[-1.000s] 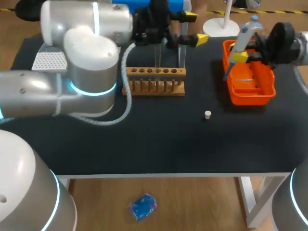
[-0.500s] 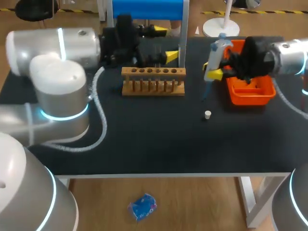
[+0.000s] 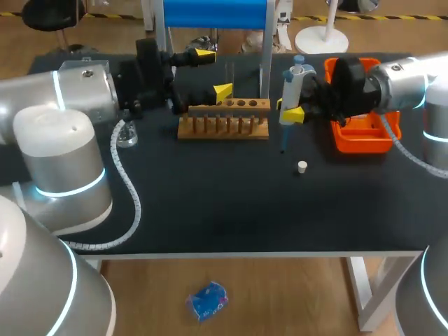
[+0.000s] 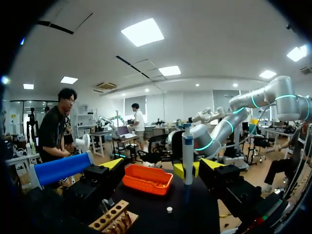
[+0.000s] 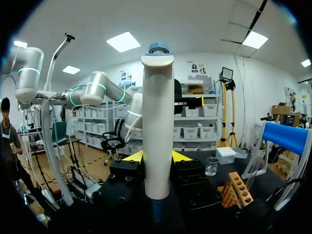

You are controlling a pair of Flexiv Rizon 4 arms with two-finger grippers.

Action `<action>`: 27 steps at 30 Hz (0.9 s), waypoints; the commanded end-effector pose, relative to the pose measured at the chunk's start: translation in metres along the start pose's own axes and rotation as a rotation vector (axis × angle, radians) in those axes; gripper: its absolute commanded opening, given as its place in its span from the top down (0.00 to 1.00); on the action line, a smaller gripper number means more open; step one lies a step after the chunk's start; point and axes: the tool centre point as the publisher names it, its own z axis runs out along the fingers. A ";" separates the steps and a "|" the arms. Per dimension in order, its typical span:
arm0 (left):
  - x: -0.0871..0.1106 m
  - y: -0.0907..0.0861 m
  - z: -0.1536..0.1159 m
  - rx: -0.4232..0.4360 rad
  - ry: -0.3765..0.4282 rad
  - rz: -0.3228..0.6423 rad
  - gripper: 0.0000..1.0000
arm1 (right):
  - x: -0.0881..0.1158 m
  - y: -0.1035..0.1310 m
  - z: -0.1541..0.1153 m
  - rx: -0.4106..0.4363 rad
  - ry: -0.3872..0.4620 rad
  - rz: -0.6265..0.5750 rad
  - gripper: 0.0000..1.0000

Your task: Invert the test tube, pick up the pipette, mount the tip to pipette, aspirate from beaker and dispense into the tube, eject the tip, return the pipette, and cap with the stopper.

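My right gripper [image 3: 288, 108] is shut on the white-and-blue pipette [image 3: 292, 87], holding it upright just right of the wooden test tube rack [image 3: 224, 119], with its thin lower end hanging above the black table. In the right wrist view the pipette [image 5: 158, 131] stands between the yellow fingertips [image 5: 132, 156]. A clear test tube [image 3: 230, 78] stands in the rack. My left gripper [image 3: 212, 72] is open and holds nothing, behind the rack's left half. The white stopper [image 3: 302, 166] lies on the table in front of the pipette. A glass beaker [image 3: 127, 136] sits left of the rack.
An orange tray [image 3: 364, 134] sits at the right, partly under my right arm. A blue roll on a white frame [image 3: 213, 12] stands behind the rack. A white box [image 5: 225, 155] sits beyond the beaker [image 5: 211, 165]. A white cable [image 3: 126, 189] trails across the left of the table.
My right arm carried the pipette leftward from above the orange tray to beside the rack. My left arm swung away to the left, uncovering the beaker, with its gripper still open.
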 end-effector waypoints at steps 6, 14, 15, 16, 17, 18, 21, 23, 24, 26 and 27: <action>0.001 0.002 -0.001 0.057 -0.002 0.002 0.00 | 0.000 0.000 -0.001 0.001 0.001 0.000 1.00; -0.004 0.016 -0.004 -0.020 -0.001 0.000 0.00 | -0.002 -0.026 0.024 -0.008 0.025 0.019 1.00; -0.004 0.018 -0.005 -0.035 0.003 0.002 0.00 | -0.002 -0.028 0.027 -0.017 0.028 0.016 1.00; -0.004 0.020 -0.005 -0.036 0.002 0.003 0.00 | -0.002 -0.030 0.030 -0.023 0.027 0.015 1.00; -0.004 0.022 -0.006 -0.035 0.001 0.003 0.00 | -0.002 -0.031 0.034 -0.027 0.029 0.016 1.00; -0.004 0.024 -0.006 -0.038 0.004 -0.001 0.00 | -0.003 -0.033 0.038 -0.032 0.033 0.015 1.00; -0.002 0.029 -0.006 -0.029 0.029 -0.007 0.00 | -0.005 -0.036 0.045 -0.034 0.038 0.009 1.00; -0.001 0.032 -0.005 -0.031 0.033 -0.020 0.00 | -0.006 -0.035 0.049 -0.033 0.039 -0.004 1.00; -0.001 0.034 -0.004 -0.030 0.039 -0.023 0.00 | -0.008 -0.034 0.051 -0.027 0.036 -0.011 1.00; 0.000 0.037 -0.002 -0.022 0.047 -0.033 0.00 | -0.010 -0.033 0.055 -0.017 0.040 -0.024 1.00; 0.001 0.039 -0.001 -0.021 0.048 -0.033 0.00 | -0.011 -0.032 0.056 -0.017 0.039 -0.027 1.00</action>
